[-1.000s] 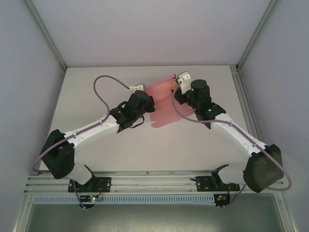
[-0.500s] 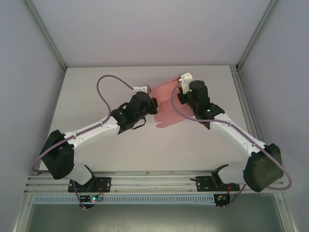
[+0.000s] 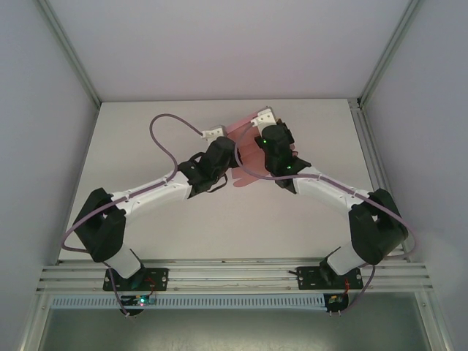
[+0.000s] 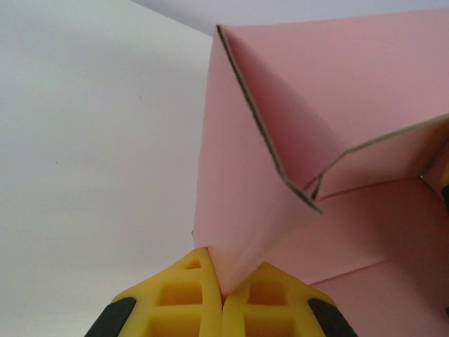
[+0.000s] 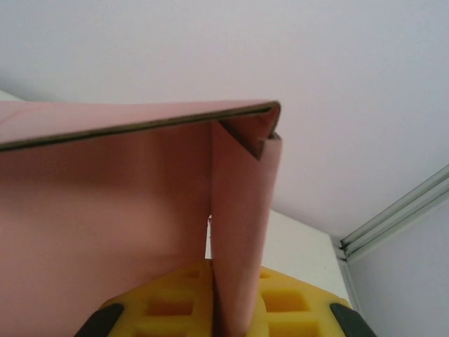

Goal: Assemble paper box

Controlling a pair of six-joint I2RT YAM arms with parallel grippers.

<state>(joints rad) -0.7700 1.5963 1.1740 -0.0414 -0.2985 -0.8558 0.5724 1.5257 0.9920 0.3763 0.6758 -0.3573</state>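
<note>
From the top camera we look down from above and behind both arms, from rather far, and we see the whole table (image 3: 146, 219). Each wrist camera sits just behind its own fingers and looks forward along them from very near: the left gripper (image 4: 221, 298) over the table surface, the right gripper (image 5: 217, 302) toward the wall. All three views share the paper box (image 3: 247, 174).

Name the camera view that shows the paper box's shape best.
Left wrist: the paper box shows several panels, their creases and the folded flap pinched in the left tool. Right wrist gives one cropped corner, gripped by the right tool. Top external catches pink patches between the arms.
</note>
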